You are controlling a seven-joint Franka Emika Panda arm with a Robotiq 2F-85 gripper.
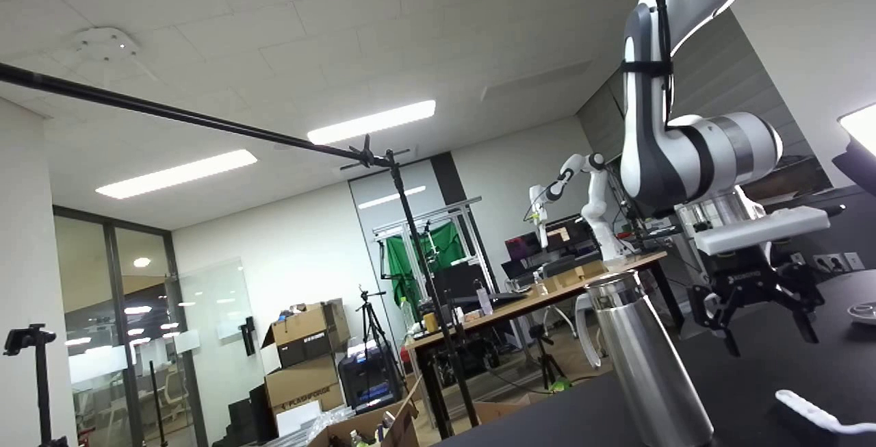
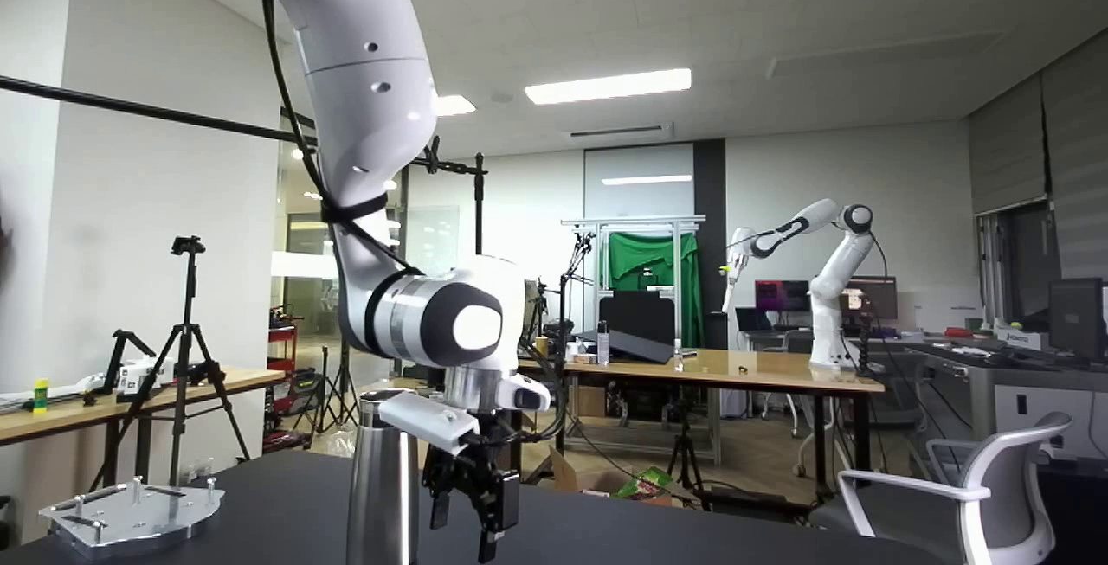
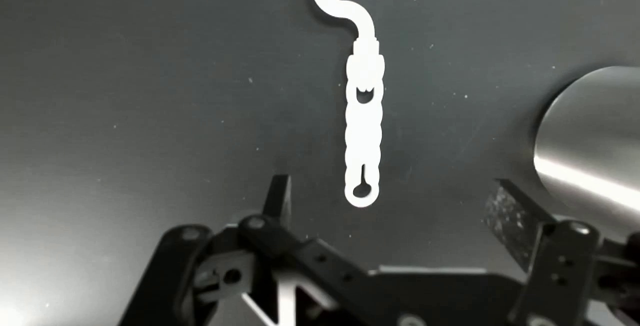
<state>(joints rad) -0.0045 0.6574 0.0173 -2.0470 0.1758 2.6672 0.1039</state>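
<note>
So, my gripper (image 3: 391, 188) hung spread, probably for clearance over the white utensil (image 3: 365, 71) below (steel jug (image 1: 647, 365) alongside).

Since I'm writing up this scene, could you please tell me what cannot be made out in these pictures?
Far end of the white tool: cut off by the wrist view's top edge.
Base of the steel jug: cut off by the bottom edge in an exterior view.
Inside of the steel jug: hidden by its walls in both exterior views.
Screen content of the monitor: too small in an exterior view.
</note>
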